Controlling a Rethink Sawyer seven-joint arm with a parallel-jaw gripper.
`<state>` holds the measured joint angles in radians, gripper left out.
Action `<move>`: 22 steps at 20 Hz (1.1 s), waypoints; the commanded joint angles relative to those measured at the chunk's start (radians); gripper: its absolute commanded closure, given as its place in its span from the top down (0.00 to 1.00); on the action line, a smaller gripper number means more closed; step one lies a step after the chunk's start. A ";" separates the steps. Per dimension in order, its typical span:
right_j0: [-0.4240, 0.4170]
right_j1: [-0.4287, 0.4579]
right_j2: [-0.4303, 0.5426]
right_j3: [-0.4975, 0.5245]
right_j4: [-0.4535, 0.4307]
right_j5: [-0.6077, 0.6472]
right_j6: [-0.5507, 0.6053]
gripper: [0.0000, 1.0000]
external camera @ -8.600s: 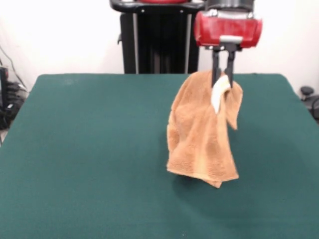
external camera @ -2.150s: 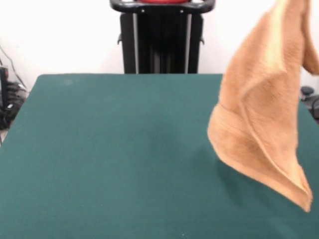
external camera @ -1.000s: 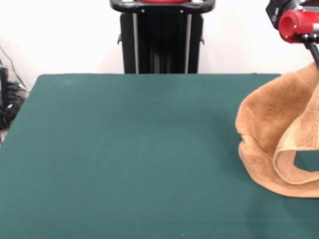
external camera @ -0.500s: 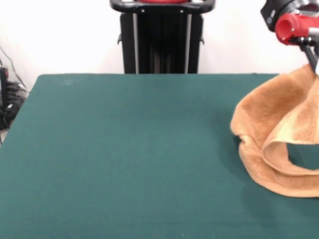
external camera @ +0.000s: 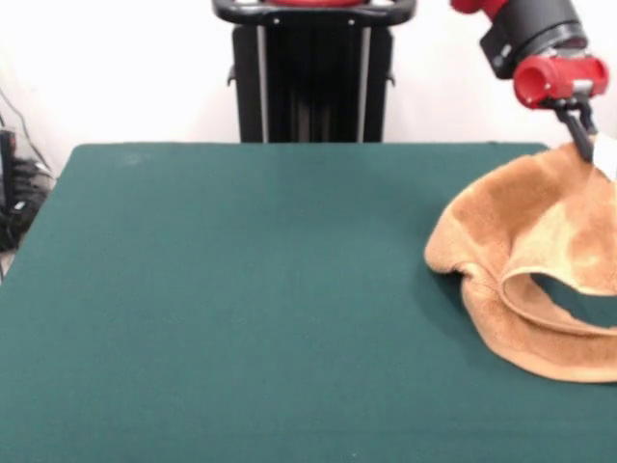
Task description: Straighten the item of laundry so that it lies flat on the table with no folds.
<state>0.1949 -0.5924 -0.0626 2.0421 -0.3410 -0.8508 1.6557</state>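
From the front, the gripper (external camera: 584,145) pinches the raised top edge of the tan-orange terry towel (external camera: 511,236), its small white tag (external camera: 605,154) just beside the fingers. Below the gripper the cloth drapes down in a loose, curled loop — its lower folds resting on the dark green table (external camera: 241,289), near the picture's right edge.

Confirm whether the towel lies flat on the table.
No: the towel is lifted at one corner by the gripper and curls in a loop above the table.
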 commanded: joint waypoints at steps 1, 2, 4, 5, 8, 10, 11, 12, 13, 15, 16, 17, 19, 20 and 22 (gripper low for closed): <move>-0.045 -0.046 0.092 -0.072 -0.103 0.196 0.132 0.00; -0.049 -0.073 0.104 -0.062 -0.109 0.235 0.138 0.00; -0.057 -0.113 0.123 -0.041 -0.118 0.275 0.159 0.00; -0.066 -0.153 0.140 -0.015 -0.121 0.284 0.185 0.00; -0.092 -0.234 0.174 0.047 -0.144 0.307 0.232 0.00; -0.104 -0.276 0.183 0.087 -0.153 0.305 0.246 0.00; -0.108 -0.293 0.188 0.104 -0.154 0.301 0.254 0.00; -0.110 -0.303 0.193 0.111 -0.153 0.307 0.255 0.00; -0.106 -0.313 0.183 0.127 -0.150 0.310 0.248 0.00; -0.102 -0.318 0.175 0.140 -0.143 0.326 0.234 0.00; -0.102 -0.330 0.173 0.148 -0.141 0.339 0.228 0.00; -0.110 -0.347 0.181 0.159 -0.150 0.332 0.236 0.00; -0.111 -0.376 0.177 0.172 -0.158 0.357 0.222 0.00; -0.108 -0.390 0.171 0.176 -0.158 0.372 0.212 0.00; -0.104 -0.424 0.159 0.180 -0.170 0.424 0.173 0.00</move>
<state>0.0827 -0.9483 -0.0013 2.1355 -0.4652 -0.6017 1.6557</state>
